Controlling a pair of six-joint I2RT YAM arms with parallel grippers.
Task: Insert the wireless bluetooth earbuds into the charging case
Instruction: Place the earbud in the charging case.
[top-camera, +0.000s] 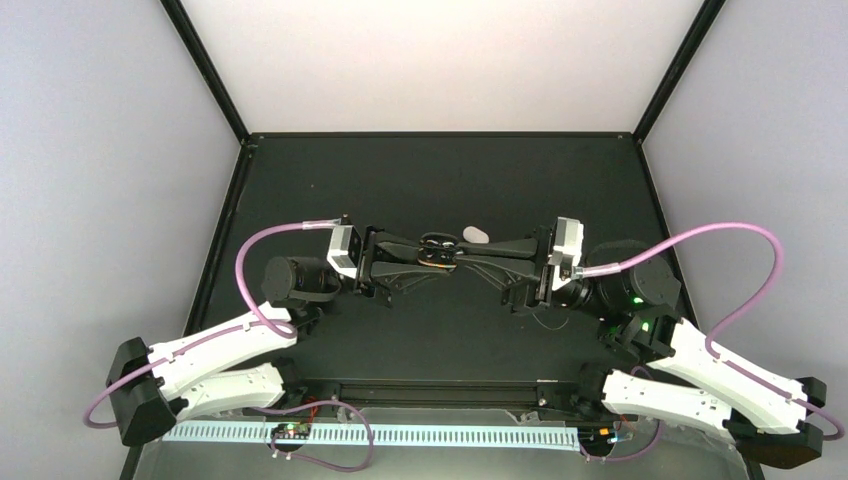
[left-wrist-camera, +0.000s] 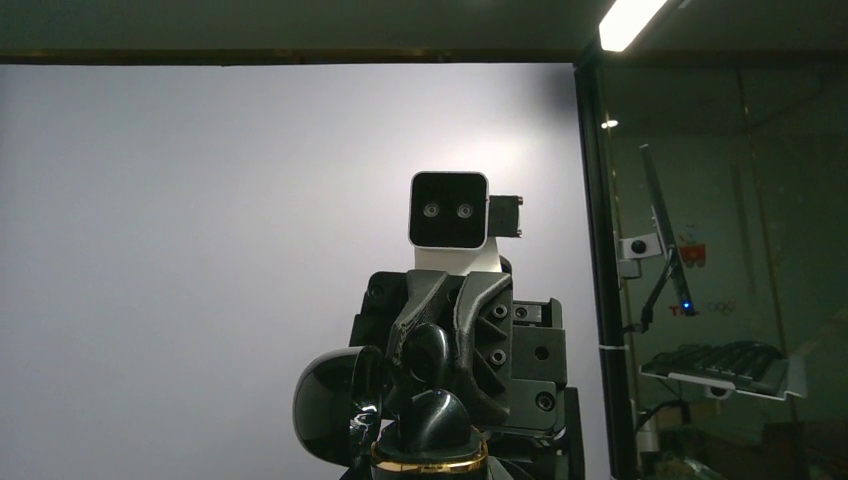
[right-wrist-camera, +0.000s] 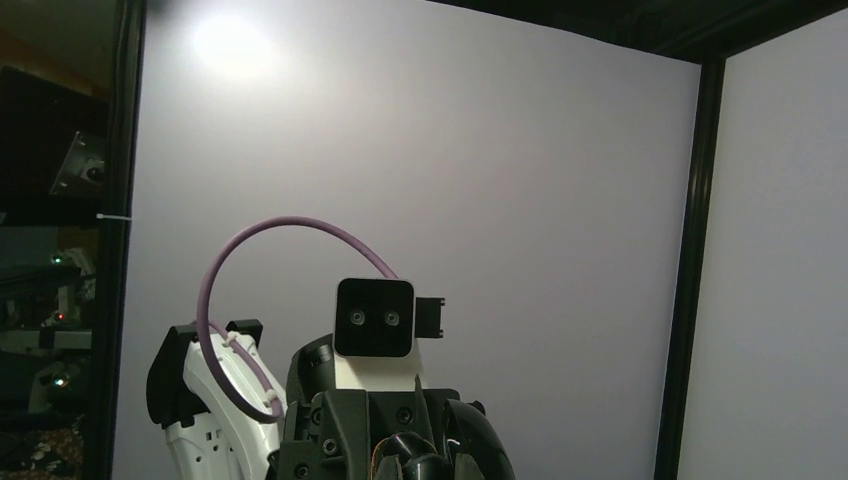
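I read left gripper (top-camera: 435, 250) and right gripper (top-camera: 463, 256) clenched, tip to tip over table (top-camera: 440, 170). Gold-ringed earbud (left-wrist-camera: 430, 432) at left tips, hold unclear. White case (top-camera: 474, 236) just behind.

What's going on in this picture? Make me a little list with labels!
left gripper: shut, pointing sideways at the other one
right gripper: shut, tip to tip with the left
charging case: white oval, just beyond the gripper tips in the top view
between the tips: dark thing with a gold ring; cannot tell who holds it
table: black
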